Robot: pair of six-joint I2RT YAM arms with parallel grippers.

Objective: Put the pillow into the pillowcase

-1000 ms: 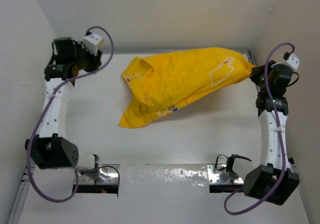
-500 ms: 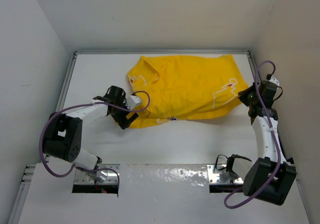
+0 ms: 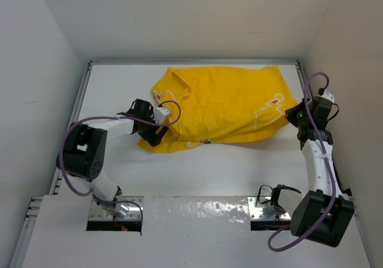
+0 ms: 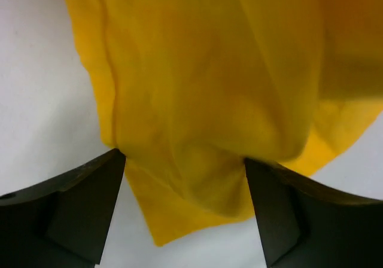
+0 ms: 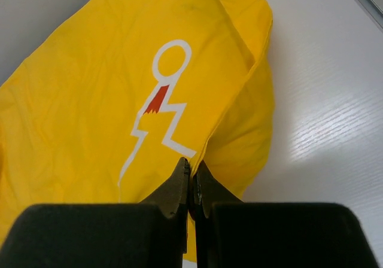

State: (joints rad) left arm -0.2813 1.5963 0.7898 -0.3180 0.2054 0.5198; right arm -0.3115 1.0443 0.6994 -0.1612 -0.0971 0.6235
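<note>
The yellow pillowcase (image 3: 221, 106) lies spread on the white table, its white and red print facing up. No white pillow shows in any view. My left gripper (image 3: 153, 134) is open at the case's near left corner, its dark fingers (image 4: 90, 202) standing wide on either side of a bunched fold of yellow fabric (image 4: 197, 100). My right gripper (image 3: 297, 116) is shut on the case's right edge. In the right wrist view its fingertips (image 5: 179, 178) pinch the yellow hem (image 5: 230, 109) beside the lightning-shaped print (image 5: 157, 109).
White walls enclose the table on the left, back and right, with a metal rail (image 3: 191, 61) along the back edge. A black clamp (image 3: 276, 194) sits on the silver strip (image 3: 197, 208) at the near edge between the arm bases.
My right arm lowered the pillowcase's lifted right edge part way but still holds it above the table. My left arm swung down from the back left to the case's near left corner and has since edged closer over the fabric.
</note>
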